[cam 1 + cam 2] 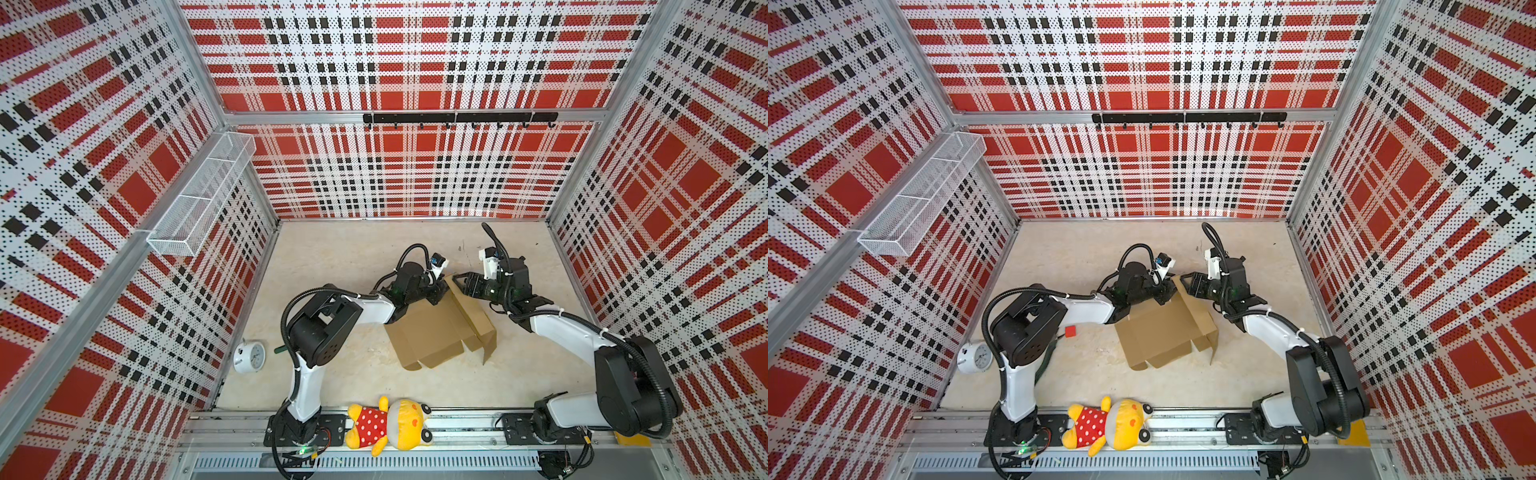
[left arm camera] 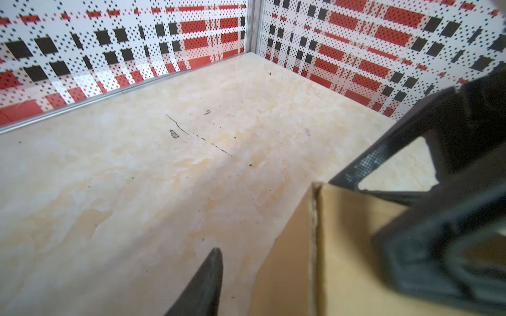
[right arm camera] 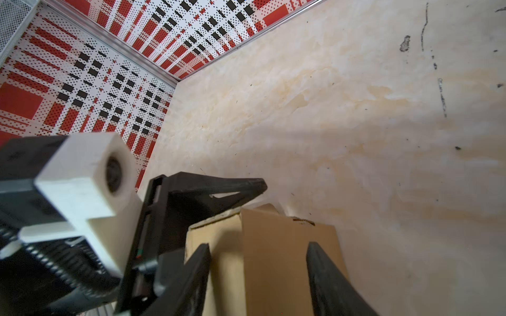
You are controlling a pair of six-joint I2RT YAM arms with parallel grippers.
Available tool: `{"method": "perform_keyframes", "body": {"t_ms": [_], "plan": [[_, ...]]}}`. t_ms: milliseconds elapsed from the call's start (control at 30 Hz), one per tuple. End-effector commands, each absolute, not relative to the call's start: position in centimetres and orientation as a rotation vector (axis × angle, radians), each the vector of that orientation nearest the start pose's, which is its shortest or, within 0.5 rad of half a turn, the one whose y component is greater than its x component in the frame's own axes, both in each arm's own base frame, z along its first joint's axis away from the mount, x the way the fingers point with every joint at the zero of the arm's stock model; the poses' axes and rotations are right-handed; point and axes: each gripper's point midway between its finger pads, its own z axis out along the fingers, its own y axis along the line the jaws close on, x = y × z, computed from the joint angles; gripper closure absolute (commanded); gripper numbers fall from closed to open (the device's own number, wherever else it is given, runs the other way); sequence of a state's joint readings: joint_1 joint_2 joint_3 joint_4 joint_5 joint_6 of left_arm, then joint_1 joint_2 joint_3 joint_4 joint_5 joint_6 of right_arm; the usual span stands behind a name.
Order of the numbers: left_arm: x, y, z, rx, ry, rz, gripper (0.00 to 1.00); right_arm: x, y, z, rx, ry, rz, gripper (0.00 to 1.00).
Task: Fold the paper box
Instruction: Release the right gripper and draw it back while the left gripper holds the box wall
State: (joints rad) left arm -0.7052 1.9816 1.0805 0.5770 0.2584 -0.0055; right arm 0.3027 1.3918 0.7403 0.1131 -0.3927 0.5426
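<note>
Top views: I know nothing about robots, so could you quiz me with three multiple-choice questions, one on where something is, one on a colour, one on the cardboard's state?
1. Where is the white round alarm clock? A in the wire basket; B beside the plaid left wall; C hanging from the hooks.
2. The yellow plush toy's dress is: A red with white dots; B blue; C green.
3. The brown cardboard paper box is: A closed; B wholly flat; C base flat, one long side wall raised.
Answers: B, it stands by that wall; A, dots show in both top views; C, one wall stands upright.
</note>
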Motion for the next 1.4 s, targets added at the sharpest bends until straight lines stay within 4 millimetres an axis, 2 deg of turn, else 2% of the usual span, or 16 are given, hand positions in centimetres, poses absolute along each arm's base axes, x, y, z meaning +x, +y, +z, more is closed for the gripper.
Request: {"method": "perform_keyframes", "body": {"t_ms": [0, 133, 267, 467, 600, 733, 933, 1067, 1367], "plan": [[39.0, -38.4, 14.3, 0.902, 1.669, -0.672, 0.52, 36.8, 18.3, 17.7, -0.019, 2.178, 0.894, 0.40], [38.7, -37.9, 14.6, 0.957, 1.650, -0.633, 0.51, 36.9, 17.8, 19.1, -0.026, 2.175, 0.859, 0.37], [38.7, -37.7, 13.7, 0.994, 1.647, -0.595, 0.50, 36.6, 16.8, 20.0, -0.024, 2.195, 0.771, 0.35], [38.7, -38.7, 13.6, 1.036, 1.620, -0.582, 0.54, 35.6, 15.6, 21.5, -0.064, 2.205, 0.680, 0.32], [38.8, -39.4, 13.7, 1.067, 1.620, -0.590, 0.61, 34.9, 14.8, 22.2, -0.054, 2.204, 0.635, 0.32], [39.2, -39.9, 13.2, 1.090, 1.620, -0.582, 0.73, 34.4, 14.4, 22.5, -0.068, 2.211, 0.605, 0.32], [39.5, -40.1, 13.6, 1.119, 1.611, -0.557, 0.88, 33.7, 13.8, 22.8, -0.080, 2.213, 0.565, 0.32], [40.1, -39.5, 14.8, 1.136, 1.614, -0.501, 0.92, 33.7, 13.5, 23.2, -0.070, 2.204, 0.554, 0.32], [42.0, -36.8, 17.4, 1.195, 1.664, -0.333, 0.91, 33.3, 13.0, 23.6, -0.069, 2.190, 0.528, 0.32]]}}
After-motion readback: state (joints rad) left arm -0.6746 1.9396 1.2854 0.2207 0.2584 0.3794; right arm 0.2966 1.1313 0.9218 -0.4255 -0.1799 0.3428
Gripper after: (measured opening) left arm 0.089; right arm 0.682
